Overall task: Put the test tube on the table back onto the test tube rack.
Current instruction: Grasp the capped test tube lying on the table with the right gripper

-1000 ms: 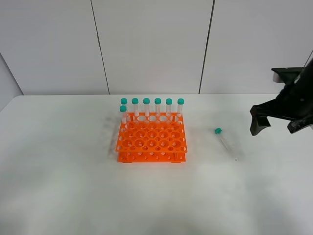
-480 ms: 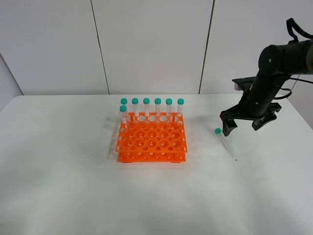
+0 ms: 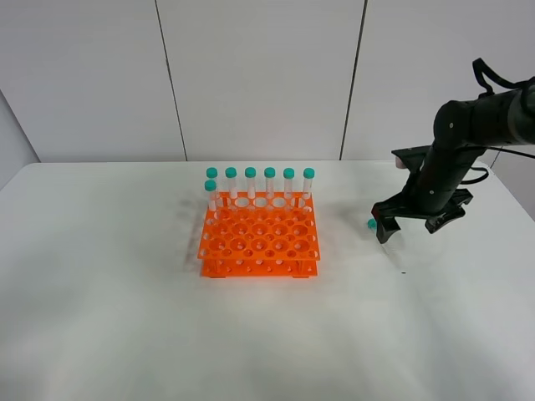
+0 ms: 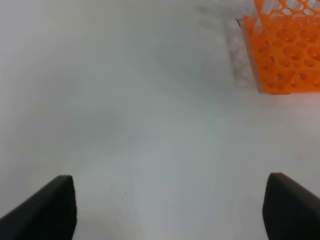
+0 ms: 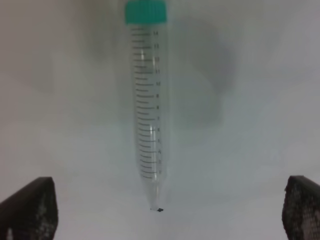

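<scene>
Logging positions against the test tube rack (image 3: 259, 242): I see the test tube (image 5: 145, 100) lying flat on the table (image 3: 125, 317), well apart to the rack's right. Right gripper (image 3: 409, 230) hovers over it, jaws wide apart, touching nothing. Left gripper (image 4: 170, 210): jaws apart, over bare table near a rack corner. Seven capped tubes (image 3: 260, 180) stand along the rack's back.
</scene>
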You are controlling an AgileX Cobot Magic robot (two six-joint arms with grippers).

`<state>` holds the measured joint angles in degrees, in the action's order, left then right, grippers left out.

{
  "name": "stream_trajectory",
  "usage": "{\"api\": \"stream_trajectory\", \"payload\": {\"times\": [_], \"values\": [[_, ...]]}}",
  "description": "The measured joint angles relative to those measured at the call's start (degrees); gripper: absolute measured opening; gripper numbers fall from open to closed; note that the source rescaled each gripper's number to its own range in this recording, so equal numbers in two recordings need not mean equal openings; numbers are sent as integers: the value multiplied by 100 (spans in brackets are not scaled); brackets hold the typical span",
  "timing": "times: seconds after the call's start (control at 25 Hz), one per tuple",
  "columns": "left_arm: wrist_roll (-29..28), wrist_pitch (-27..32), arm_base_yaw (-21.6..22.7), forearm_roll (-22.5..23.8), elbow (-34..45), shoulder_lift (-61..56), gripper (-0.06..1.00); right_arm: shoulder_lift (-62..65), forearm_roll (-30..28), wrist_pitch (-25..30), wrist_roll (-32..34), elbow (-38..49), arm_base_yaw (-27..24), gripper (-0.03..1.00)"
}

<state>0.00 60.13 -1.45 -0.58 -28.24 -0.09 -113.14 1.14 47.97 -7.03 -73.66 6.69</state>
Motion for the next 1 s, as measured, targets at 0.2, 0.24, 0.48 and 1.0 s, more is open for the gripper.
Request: {"api": "stream_trajectory", "payload": {"times": [0.2, 0.24, 0.48, 1.0], "values": [[0, 0, 0, 0, 0, 0, 91, -5, -6, -353, 0, 248, 0, 96], [0, 0, 0, 0, 0, 0, 91, -10, 1, -423, 0, 247, 0, 96], [0, 0, 0, 0, 0, 0, 91, -31, 123, -749, 0, 247, 0, 96], [0, 0, 0, 0, 0, 0, 91, -557, 297, -816, 0, 76, 0, 96]]}}
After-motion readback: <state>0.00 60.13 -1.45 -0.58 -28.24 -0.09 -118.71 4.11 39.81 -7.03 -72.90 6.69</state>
